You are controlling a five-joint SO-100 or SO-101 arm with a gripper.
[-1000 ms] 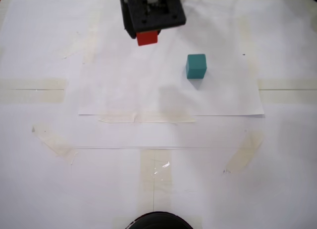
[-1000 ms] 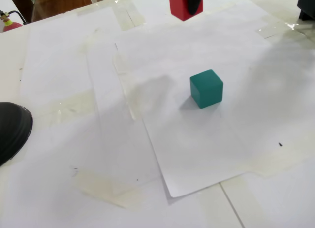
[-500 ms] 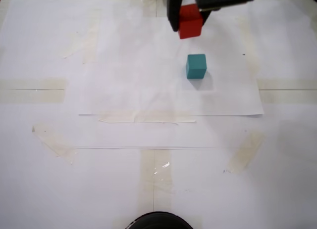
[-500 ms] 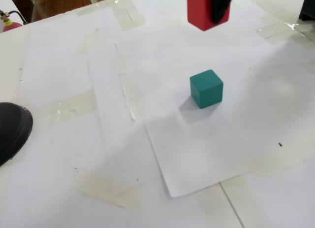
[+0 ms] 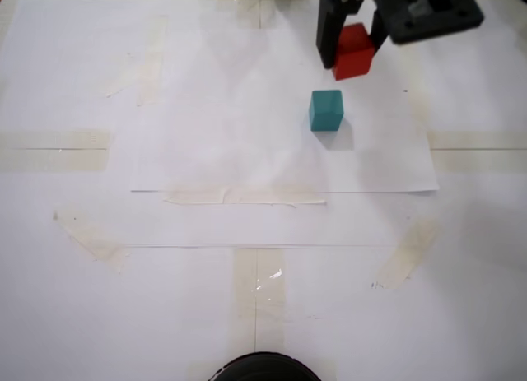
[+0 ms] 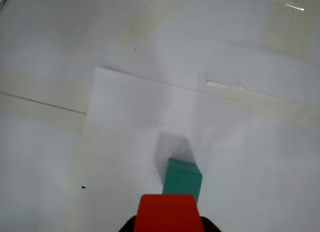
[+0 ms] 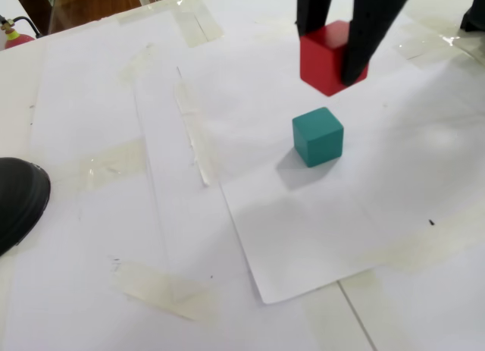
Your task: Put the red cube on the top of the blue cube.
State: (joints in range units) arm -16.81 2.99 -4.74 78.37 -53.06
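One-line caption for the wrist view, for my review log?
Gripper holds the red cube above the paper-covered table, the blue cube just ahead of it.

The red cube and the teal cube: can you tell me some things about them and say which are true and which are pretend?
1. The fingers are holding the red cube. True.
2. The red cube sits on top of the blue cube. False: it is held in the air, off to one side of it.
3. The blue cube stands on white paper. True.
4. The blue cube is tipped on one corner. False: it rests flat.
5. In the wrist view, the blue cube shows just beyond the red cube. True.
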